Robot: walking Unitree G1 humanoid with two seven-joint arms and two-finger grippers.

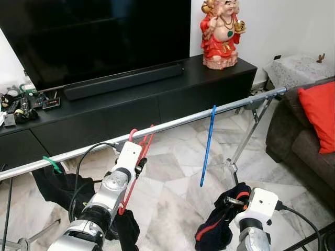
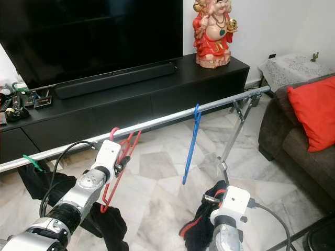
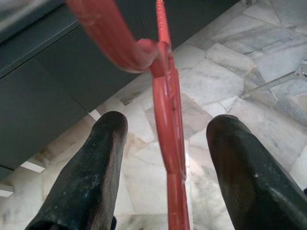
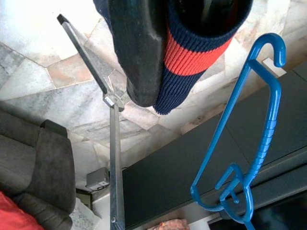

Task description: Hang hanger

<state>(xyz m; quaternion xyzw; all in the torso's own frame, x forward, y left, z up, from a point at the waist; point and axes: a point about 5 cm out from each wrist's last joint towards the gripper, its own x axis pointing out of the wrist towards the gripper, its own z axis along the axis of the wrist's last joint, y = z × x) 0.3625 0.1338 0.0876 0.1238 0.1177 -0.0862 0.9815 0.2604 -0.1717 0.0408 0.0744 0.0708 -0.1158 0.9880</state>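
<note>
Left arm [image 1: 104, 196] reaches far, left gripper [image 3: 165, 158] fingers spread; right gripper [image 4: 158, 57] low, near right, clamped.

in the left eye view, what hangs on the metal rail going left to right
green hanger with dark clothing → red hanger, beside the left pincer → blue hanger

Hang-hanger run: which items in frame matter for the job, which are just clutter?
Job:
- red hanger, hooked over the rail, between the open fingers of the left tool
- metal rail
- right tool, holding a dark striped garment

Clutter:
- blue hanger, green hanger
- figurine
- soundbar
- red cushion
</note>
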